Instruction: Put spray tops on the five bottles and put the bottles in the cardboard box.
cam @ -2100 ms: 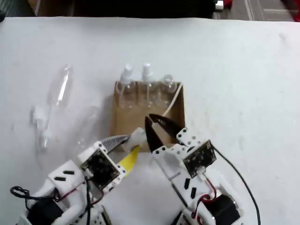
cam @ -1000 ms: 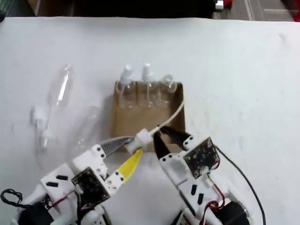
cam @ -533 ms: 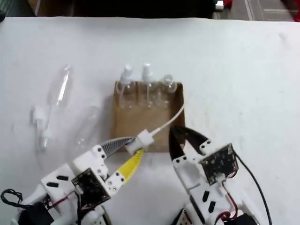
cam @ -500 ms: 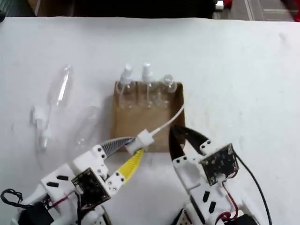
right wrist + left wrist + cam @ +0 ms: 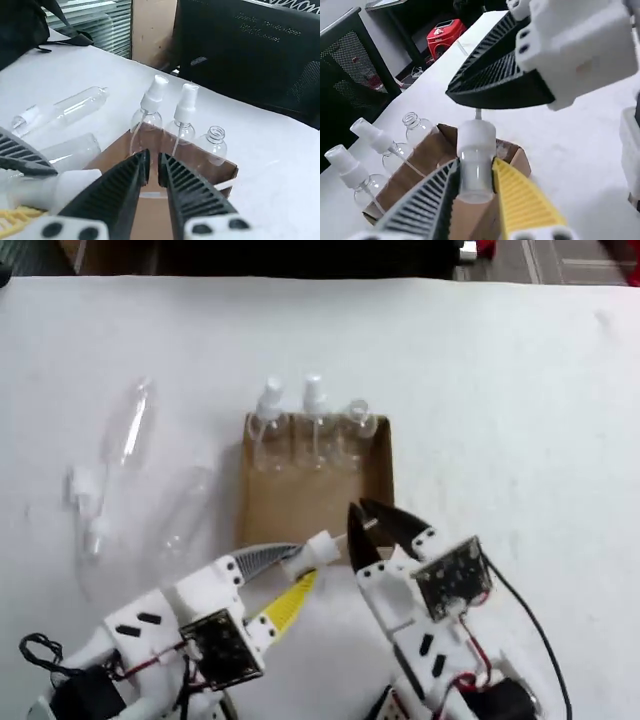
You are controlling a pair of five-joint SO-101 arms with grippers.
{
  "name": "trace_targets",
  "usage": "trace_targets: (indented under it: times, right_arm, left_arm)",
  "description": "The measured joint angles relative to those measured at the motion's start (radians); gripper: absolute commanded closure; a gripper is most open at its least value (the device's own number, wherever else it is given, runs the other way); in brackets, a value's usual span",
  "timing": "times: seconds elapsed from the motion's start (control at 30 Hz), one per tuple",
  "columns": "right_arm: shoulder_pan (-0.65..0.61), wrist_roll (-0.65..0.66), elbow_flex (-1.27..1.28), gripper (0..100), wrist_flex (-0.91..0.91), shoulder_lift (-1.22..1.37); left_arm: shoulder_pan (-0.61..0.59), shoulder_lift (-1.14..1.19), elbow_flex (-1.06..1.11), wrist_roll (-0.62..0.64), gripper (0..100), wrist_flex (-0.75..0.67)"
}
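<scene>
My left gripper (image 5: 305, 565) is shut on a white spray top (image 5: 319, 547) at the near edge of the cardboard box (image 5: 262, 502). In the left wrist view the spray top (image 5: 475, 159) stands between the grey and yellow fingers. Its thin tube rises behind the black jaws of my right gripper (image 5: 492, 80). My right gripper (image 5: 358, 520) sits just right of the top, its jaws nearly together but not on the tube. Three bottles stand at the box's far end: two capped bottles (image 5: 270, 425) (image 5: 314, 420) and one open bottle (image 5: 216, 142).
Two clear bottles (image 5: 126, 428) (image 5: 186, 510) lie on the white table left of the box. Loose spray tops (image 5: 84, 486) (image 5: 96, 536) rest beside them. A black chair (image 5: 250, 55) stands beyond the table's far edge.
My right gripper, already nearly shut half a second ago, has moved left toward the spray top. My left gripper shifted slightly right with the top.
</scene>
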Motion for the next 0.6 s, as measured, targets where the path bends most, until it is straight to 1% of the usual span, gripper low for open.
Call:
trace_targets:
  times: [0.1,0.27,0.43,0.6]
  right_arm:
    - [0.005,-0.003,0.049,98.2,-0.044,0.000]
    - [0.005,-0.003,0.051,98.2,-0.038,0.000]
    - [0.005,0.064,0.048,98.2,-0.014,0.000]
    - [-0.002,0.078,0.049,98.2,0.000,-0.002]
  left_arm:
    - [0.000,0.015,0.000,0.000,98,0.000]
    - [0.000,0.011,0.000,0.000,98,0.006]
    - [0.005,0.017,-0.038,0.000,98,0.009]
    - [0.000,0.000,-0.084,0.000,98,0.012]
